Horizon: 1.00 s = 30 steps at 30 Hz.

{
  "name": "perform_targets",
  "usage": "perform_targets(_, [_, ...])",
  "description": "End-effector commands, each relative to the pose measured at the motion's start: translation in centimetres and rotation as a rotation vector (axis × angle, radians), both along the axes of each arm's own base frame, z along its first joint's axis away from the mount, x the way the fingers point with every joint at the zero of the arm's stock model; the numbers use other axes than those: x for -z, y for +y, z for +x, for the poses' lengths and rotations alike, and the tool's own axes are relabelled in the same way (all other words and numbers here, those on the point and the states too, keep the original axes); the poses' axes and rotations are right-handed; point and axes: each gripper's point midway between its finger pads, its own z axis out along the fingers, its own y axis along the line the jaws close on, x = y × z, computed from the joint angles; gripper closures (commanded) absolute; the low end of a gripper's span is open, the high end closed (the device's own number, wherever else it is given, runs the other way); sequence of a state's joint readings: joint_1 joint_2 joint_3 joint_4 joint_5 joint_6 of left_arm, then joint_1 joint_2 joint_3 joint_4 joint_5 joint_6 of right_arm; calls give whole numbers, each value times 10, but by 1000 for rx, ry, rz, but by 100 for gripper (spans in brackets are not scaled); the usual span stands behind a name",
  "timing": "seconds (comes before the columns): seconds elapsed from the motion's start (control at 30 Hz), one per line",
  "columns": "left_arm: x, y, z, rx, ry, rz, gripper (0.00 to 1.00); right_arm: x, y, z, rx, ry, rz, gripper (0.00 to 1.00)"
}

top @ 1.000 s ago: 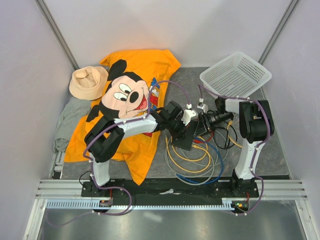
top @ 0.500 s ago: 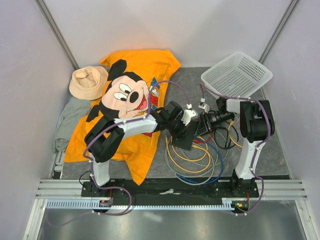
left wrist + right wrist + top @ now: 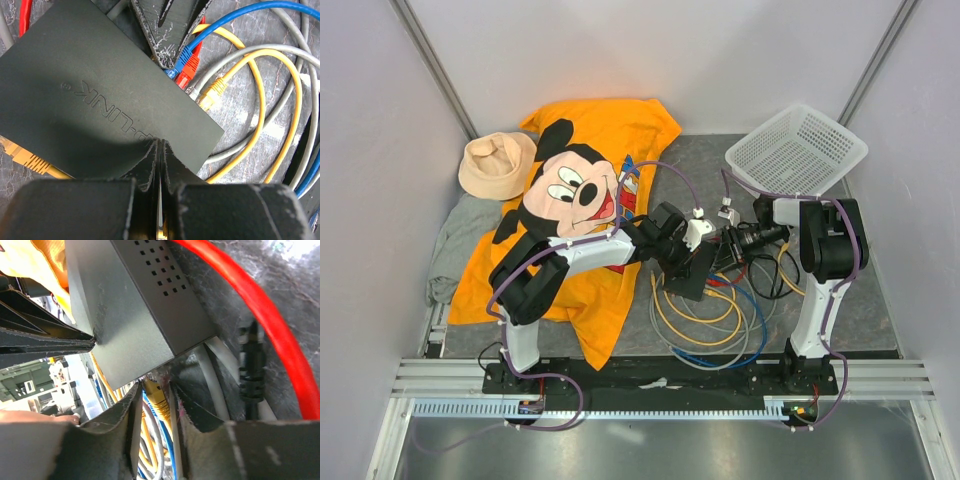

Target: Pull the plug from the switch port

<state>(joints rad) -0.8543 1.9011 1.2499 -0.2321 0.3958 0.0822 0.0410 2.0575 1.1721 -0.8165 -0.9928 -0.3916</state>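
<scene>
- Nearest the arm bases, coiled cables (image 3: 705, 345) lie on the surface (image 3: 860, 300), on the near side of the switch (image 3: 100, 95). The switch itself sits between the two pincers.
- The left pincer (image 3: 159, 150) is closed and empty. Its tips rest on the switch's lettered top by the end of the lettering, seemingly pinning it.
- The right pincer (image 3: 154, 390) is at the switch's port edge, jaws narrow on either side of a yellow plug (image 3: 157, 405). Whether the pads bite yet cannot be told.
- The step looks like seating the grip. It should close squarely on the plug body with the latch squeezed, then draw straight out from the switch while the left pincer bears down. A blue plug (image 3: 182, 54) and a red plug (image 3: 189, 70) sit just beside it in the switch, so the jaws should catch neither.
- The switch lies flat with its ports facing the right arm. Its long axis appears to run roughly near to far, slanted.
- A white basket (image 3: 798, 150) stands well beyond the switch.
</scene>
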Motion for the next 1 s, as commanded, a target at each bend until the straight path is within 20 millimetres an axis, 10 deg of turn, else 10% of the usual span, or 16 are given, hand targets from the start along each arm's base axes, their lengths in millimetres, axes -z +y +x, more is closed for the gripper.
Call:
perform_targets(0.0, [25, 17, -6, -22, 42, 96, 98, 32, -14, 10, -7, -61, -82, 67])
perform_targets(0.97, [25, 16, -8, -17, 52, 89, 98, 47, -55, 44, 64, -97, -387, 85])
